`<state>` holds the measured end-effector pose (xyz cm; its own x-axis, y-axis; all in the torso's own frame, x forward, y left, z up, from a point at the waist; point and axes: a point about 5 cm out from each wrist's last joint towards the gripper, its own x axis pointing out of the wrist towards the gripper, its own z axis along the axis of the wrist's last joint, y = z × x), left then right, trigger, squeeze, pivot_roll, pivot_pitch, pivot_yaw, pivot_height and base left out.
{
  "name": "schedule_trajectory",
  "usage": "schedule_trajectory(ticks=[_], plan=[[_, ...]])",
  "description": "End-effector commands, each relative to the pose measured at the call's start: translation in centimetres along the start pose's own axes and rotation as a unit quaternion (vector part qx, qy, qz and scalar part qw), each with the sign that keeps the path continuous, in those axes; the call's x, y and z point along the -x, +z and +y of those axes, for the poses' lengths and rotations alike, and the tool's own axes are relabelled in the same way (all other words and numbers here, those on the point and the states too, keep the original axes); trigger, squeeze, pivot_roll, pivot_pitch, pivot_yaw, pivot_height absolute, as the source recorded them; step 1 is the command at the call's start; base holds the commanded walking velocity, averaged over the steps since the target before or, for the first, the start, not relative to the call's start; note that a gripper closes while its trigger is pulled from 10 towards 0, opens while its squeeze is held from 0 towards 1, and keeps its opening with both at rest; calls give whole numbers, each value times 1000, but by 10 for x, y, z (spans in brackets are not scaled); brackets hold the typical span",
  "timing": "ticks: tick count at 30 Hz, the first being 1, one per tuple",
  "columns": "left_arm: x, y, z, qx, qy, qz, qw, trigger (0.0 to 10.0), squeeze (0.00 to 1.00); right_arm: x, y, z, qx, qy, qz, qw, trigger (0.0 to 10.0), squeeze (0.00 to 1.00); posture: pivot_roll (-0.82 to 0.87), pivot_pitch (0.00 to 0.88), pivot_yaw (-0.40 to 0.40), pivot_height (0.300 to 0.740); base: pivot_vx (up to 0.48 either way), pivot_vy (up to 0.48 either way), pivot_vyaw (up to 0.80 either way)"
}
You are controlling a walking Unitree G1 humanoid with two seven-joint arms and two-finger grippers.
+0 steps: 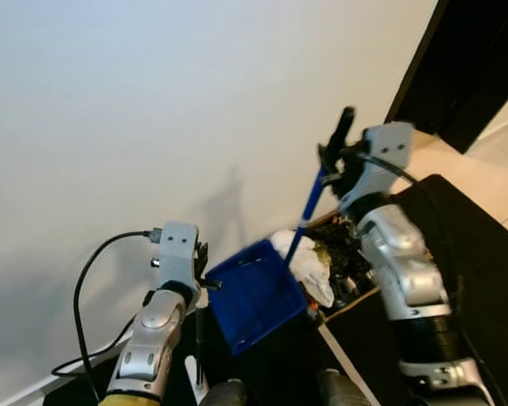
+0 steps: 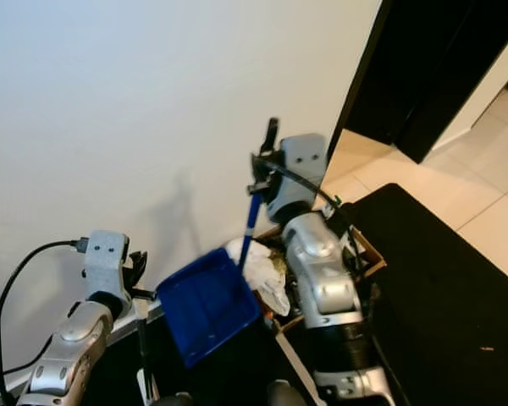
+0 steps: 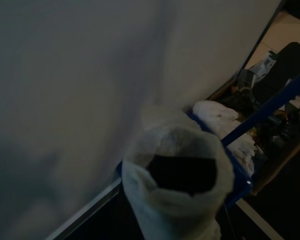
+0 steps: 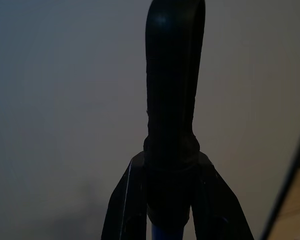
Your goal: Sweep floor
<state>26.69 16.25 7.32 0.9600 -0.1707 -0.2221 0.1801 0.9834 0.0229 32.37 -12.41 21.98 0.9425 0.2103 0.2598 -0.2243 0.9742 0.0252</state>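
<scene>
Left claw (image 1: 205,269) low, right claw (image 1: 332,162) raised gripping dustpan (image 1: 258,296)

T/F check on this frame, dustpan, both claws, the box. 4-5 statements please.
1. The right claw is shut on the dustpan handle. True.
2. The blue dustpan lies flat on the floor. False: it is lifted and tilted.
3. A cardboard box holding white crumpled waste sits behind the dustpan, by the wall. True.
4. The left claw holds the dustpan handle too. False: it is beside the pan's edge, on a thin dark rod.
5. The wall is dark blue. False: it is white.
</scene>
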Motion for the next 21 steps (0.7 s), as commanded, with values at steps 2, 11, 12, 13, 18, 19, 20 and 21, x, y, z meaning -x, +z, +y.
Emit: schedule_trajectory(ticks=[2,11,12,13,18,19,20,21], plan=[[-1,-8,-3,-4,-7,17,1000,10000,0,5,37,-7,-15,-30,-52,998,10000,0,87,104,25,740,0,0,0],[-6,-6,-5,-10,-21,18,1000,10000,0,16,100,-21,30,-60,-177,982,10000,0,63,99,42,740,0,0,0],[-8,-5,-6,-12,-24,18,999,10000,0,19,108,-25,43,-68,-193,978,10000,0,63,99,42,740,0,0,0],[-8,-5,-6,-12,-24,18,999,10000,0,19,108,-25,43,-68,-193,978,10000,0,63,99,42,740,0,0,0],[-9,-4,-7,-13,-29,16,999,10000,0,29,119,-51,113,-134,-178,968,10000,0,57,100,45,740,0,0,0],[-9,-4,-7,-13,-29,16,999,10000,0,29,119,-51,113,-134,-178,968,10000,0,57,100,45,740,0,0,0],[-9,-2,-6,-11,-30,14,999,10000,0,40,109,-73,117,-197,-120,966,10000,0,58,105,43,740,0,0,0],[-8,-2,-6,-11,-29,13,999,10000,0,44,103,-79,112,-213,-98,966,10000,0,57,105,43,740,0,0,0]])
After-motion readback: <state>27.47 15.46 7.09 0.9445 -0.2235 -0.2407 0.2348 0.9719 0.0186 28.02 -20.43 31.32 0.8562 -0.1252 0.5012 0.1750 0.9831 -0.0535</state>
